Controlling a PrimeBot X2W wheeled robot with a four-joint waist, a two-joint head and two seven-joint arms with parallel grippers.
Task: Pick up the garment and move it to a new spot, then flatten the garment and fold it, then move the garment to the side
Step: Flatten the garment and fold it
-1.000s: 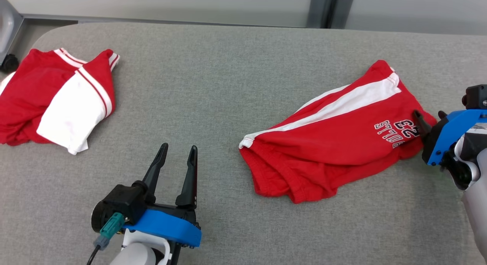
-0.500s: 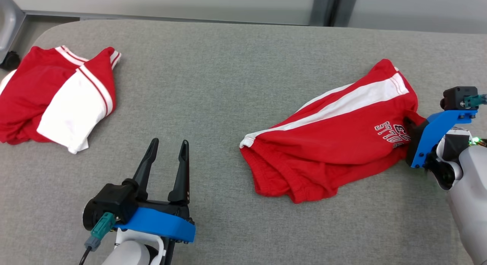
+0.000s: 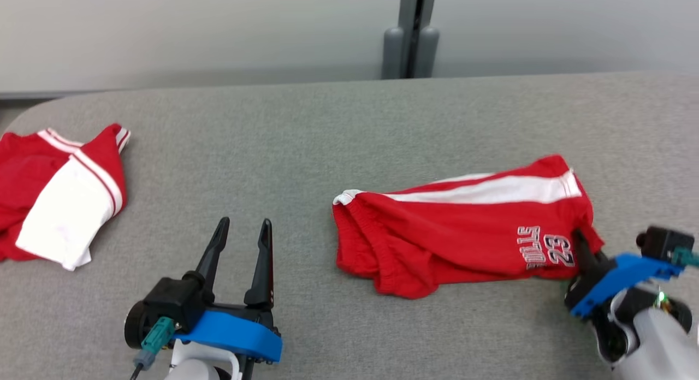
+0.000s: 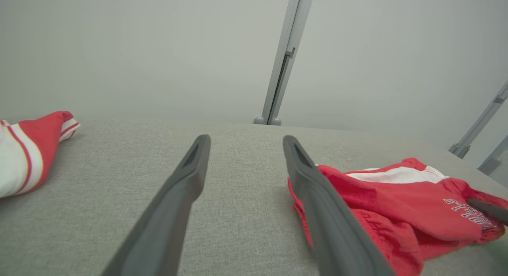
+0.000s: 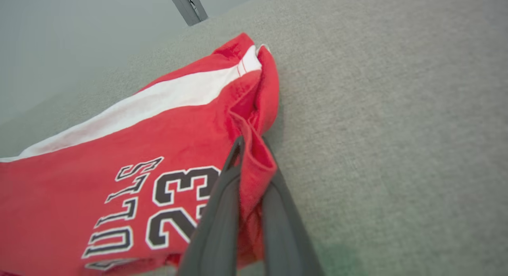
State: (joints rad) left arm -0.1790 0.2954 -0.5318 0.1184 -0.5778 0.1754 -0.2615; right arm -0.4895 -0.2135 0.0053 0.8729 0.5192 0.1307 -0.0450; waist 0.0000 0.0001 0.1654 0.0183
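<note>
The garment [image 3: 458, 227] is a pair of red shorts with a white side stripe and a printed "23", lying crumpled on the grey table at centre right. It also appears in the left wrist view [image 4: 397, 204] and the right wrist view [image 5: 119, 157]. My right gripper [image 3: 581, 244] is shut on the garment's right edge; a pinched fold of red cloth rises between its two dark fingers [image 5: 222, 212]. My left gripper [image 3: 243, 230] stands open over bare table to the left of the garment, holding nothing.
A second red and white garment [image 3: 54, 200] lies bunched at the table's left edge. The grey padded table [image 3: 306, 129] stretches back to a pale wall with a grey post [image 3: 409, 36].
My right gripper has shut on the garment's right edge and drawn it toward me. The head camera has tilted up, shifting the whole view. The left gripper stays open.
</note>
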